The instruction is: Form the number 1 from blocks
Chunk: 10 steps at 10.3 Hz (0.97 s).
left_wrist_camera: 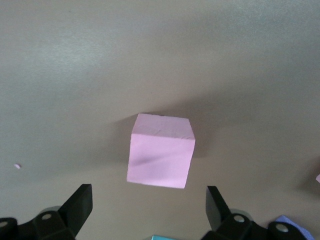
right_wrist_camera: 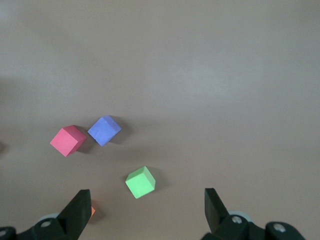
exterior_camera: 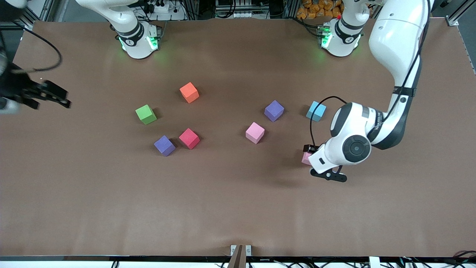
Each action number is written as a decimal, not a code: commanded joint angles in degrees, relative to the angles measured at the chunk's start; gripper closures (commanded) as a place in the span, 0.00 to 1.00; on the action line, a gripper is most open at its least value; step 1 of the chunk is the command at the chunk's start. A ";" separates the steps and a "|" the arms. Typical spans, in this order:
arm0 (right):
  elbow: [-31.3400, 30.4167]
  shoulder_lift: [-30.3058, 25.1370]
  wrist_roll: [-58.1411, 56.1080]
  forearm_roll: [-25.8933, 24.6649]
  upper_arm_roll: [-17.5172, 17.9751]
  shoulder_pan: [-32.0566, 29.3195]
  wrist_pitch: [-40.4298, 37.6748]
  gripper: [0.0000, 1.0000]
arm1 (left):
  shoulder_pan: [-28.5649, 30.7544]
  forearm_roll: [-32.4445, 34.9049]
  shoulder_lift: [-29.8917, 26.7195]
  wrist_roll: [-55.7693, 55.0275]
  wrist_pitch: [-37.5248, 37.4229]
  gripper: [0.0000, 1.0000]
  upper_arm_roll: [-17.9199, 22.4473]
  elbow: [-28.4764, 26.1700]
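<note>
Eight blocks lie on the brown table. One pink block (exterior_camera: 255,132) and one purple block (exterior_camera: 274,110) sit mid-table. A second pink block (exterior_camera: 306,159) (left_wrist_camera: 161,150) is half hidden under my left gripper (exterior_camera: 323,169) (left_wrist_camera: 149,205), which hovers open just beside and above it, with nothing between its fingers. The crimson block (exterior_camera: 189,138) (right_wrist_camera: 67,140) and the other purple block (exterior_camera: 164,145) (right_wrist_camera: 104,130) lie side by side toward the right arm's end. My right gripper (exterior_camera: 61,97) (right_wrist_camera: 145,210) moves open and empty over the table's edge at that end.
An orange cube (exterior_camera: 189,92), a green cube (exterior_camera: 145,114) (right_wrist_camera: 140,182) and a light blue cube (exterior_camera: 316,111) lie farther from the front camera than the other blocks. The wide strip of table nearest the front camera is bare.
</note>
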 commanded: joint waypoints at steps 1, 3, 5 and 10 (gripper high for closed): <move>0.21 4.47 3.41 0.73 2.90 1.42 3.86 0.00 | -0.31 1.46 1.34 -1.52 0.63 0.00 0.08 0.75; 0.12 7.36 4.74 0.73 4.74 4.49 5.80 0.00 | -0.39 1.46 2.22 -2.05 1.51 0.00 0.08 0.75; -5.73 8.52 11.49 0.73 7.99 5.29 14.20 0.00 | -1.00 1.46 3.54 -3.72 2.91 0.00 0.17 0.75; -13.24 15.00 29.64 0.11 9.68 11.79 26.81 0.00 | -1.27 4.96 5.12 -4.25 3.53 0.00 0.26 0.75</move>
